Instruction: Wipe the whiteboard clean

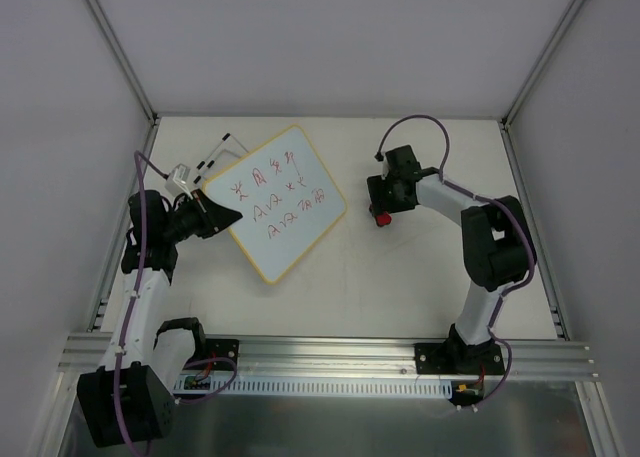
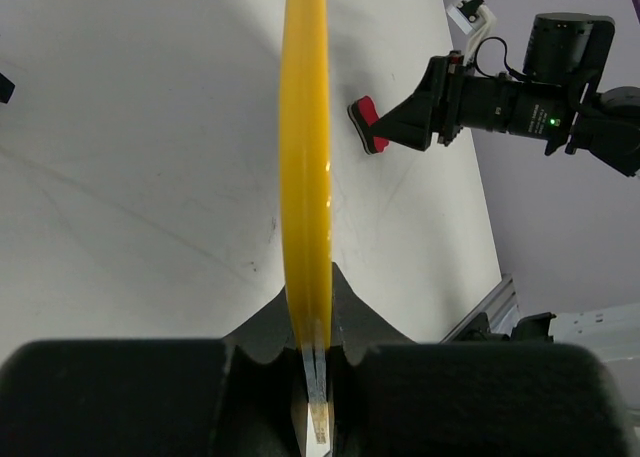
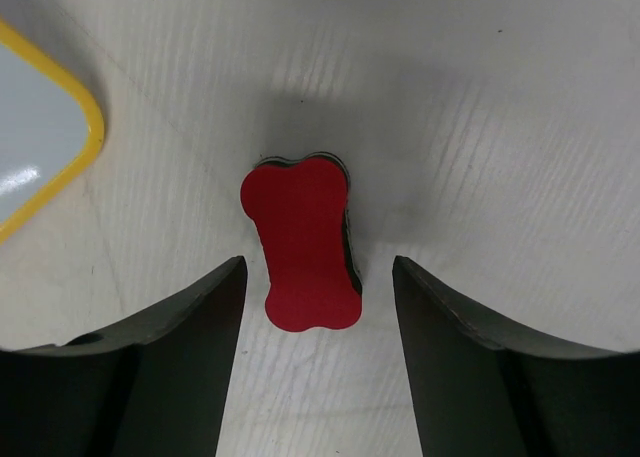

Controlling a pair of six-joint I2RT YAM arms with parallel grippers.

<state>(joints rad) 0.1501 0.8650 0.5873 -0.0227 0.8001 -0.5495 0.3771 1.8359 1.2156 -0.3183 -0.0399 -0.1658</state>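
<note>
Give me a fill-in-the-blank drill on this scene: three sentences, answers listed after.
1. The left tool is clamped on the edge of the whiteboard, whose handwriting is in ___ ink.
2. The right tool is ___, its jaws standing either side of the eraser without touching it.
3. In the top view, the eraser lies on the table to the whiteboard's ___.

Missing words: red; open; right
</note>
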